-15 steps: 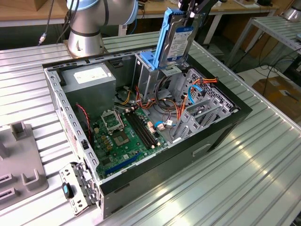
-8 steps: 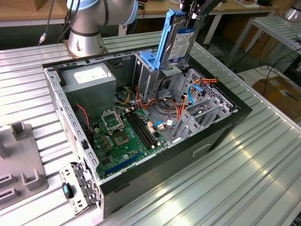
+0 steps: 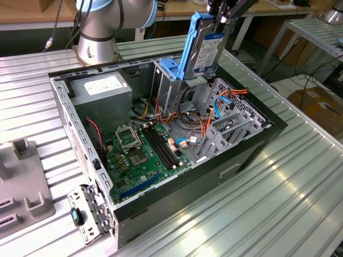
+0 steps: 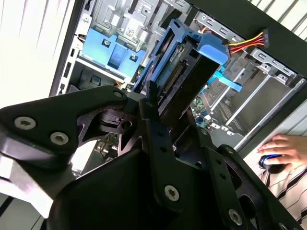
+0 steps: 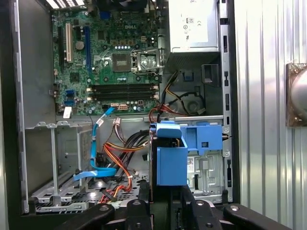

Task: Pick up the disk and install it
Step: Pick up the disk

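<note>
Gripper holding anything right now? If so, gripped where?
Yes. The gripper is shut on the disk, clamped at its upper end; the disk hangs upright above the open computer case.

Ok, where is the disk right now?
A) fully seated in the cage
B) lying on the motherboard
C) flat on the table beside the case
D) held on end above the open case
D: the gripper clamps the disk at its top, blue rail upright, over the open case.

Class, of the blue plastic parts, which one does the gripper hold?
The disk carrier, upright above the case; the bracket sits on the cage.
</note>
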`<state>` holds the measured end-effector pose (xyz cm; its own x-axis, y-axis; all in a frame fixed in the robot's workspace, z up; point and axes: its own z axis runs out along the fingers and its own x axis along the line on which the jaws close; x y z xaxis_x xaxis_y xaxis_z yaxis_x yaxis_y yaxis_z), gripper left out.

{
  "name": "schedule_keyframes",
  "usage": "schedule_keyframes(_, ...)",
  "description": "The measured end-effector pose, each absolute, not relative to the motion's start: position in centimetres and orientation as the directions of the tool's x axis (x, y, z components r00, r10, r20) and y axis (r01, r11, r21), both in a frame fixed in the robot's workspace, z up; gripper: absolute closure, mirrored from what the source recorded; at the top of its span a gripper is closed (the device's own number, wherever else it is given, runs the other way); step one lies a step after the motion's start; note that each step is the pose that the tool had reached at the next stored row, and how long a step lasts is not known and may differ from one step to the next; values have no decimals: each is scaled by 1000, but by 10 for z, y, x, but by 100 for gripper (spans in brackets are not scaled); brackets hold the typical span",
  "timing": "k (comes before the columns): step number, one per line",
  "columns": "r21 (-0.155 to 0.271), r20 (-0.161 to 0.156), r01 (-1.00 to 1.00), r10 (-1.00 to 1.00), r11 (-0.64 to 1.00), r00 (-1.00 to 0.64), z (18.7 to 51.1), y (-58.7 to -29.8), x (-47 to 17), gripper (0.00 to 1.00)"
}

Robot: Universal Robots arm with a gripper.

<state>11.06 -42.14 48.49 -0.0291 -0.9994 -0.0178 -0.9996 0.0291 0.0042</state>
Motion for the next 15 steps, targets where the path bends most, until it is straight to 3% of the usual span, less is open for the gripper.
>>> schedule_keyframes(15, 4, -18, -1000, -999, 29, -29, 485, -434, 112, 65)
